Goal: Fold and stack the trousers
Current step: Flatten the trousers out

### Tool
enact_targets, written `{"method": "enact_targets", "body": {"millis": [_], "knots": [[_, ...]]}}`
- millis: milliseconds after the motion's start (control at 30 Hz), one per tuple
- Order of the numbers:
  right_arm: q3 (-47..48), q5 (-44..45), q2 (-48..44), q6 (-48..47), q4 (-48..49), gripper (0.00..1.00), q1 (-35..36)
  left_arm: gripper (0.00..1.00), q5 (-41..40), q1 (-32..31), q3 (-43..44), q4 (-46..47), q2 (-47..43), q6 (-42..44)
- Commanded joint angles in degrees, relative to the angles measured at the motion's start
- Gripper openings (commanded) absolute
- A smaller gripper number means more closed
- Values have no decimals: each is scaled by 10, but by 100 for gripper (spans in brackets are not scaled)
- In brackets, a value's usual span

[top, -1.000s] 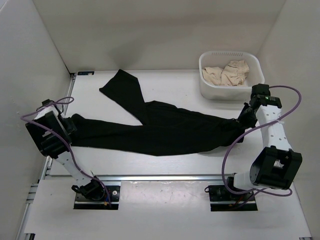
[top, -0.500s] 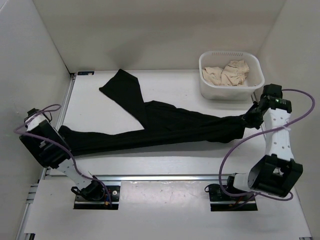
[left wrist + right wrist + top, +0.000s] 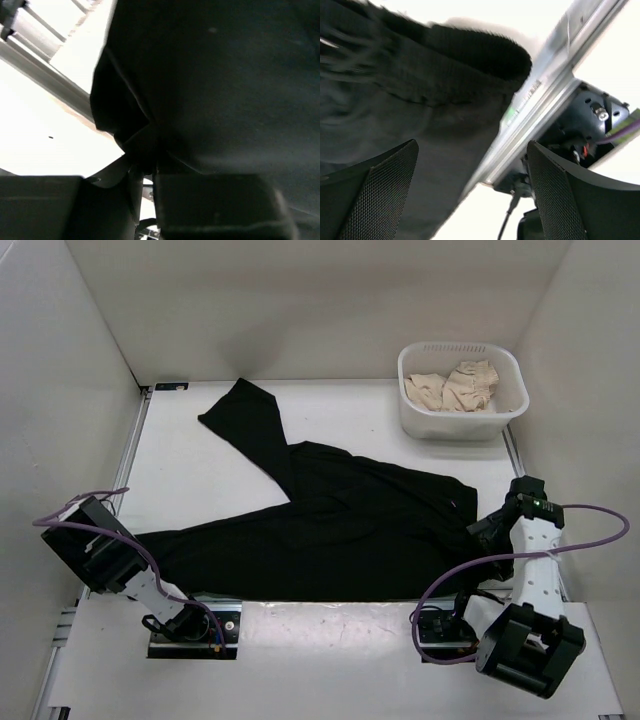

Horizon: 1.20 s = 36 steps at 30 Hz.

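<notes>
Two arms, both low at the bottom of the overhead view. Left gripper, lower left: clamped on the trousers. Its wrist view shows black cloth bunched into a pinch right at the fingers, at the end of one leg. Right gripper, lower right: fingers spread wide, nothing clamped. The waistband sits just past the tips at the top of its wrist view, cloth fills the left of the gap, and the metal rail shows through the right of it.

Trousers lie mostly flat across the lower half of the table, with the near edge of the cloth right along the rail. Waist at right, beside the right gripper. One leg runs left along the near edge to the left gripper. The other leg angles off to the upper left, cuff near the far left corner. Legs split in a V about mid-table.

White basket upper right, apart from the trousers, holding beige cloths.
</notes>
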Motion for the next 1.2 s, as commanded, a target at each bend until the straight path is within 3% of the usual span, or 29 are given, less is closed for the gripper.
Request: {"method": "enact_targets", "body": {"millis": [0,167,300,333,367,467,500,633,767,967,1100,1167], "knots": [[21,19,-4,27,19,93,-2,25,-16,16,6,14,-19,0],[-32,23,21,48,72,93,-2,26,-16,21,17,19,-14,0],[-53,52,37,55,74,84,-24,33,-23,34,17,19,-14,0],[-47,59,37,56,68,84,-24,43,-23,34,17,19,-14,0],[-41,71,32,56,55,84,-24,60,-16,34,29,19,-14,0],[22,102,27,66,20,92,-24,80,33,34,85,-9,-41,0],[44,137,21,66,-9,92,-24,100,48,34,105,-18,-50,0],[150,183,21,78,-46,94,-11,100,135,24,212,-55,-84,0],[221,161,34,54,-26,94,-11,100,231,-28,293,-83,-96,0],[261,91,88,-9,75,94,23,100,381,-173,425,-67,-5,0],[255,9,150,-3,151,89,34,100,340,-334,574,-48,178,0],[255,-13,197,2,178,88,54,100,281,-378,679,-41,247,0]]}}
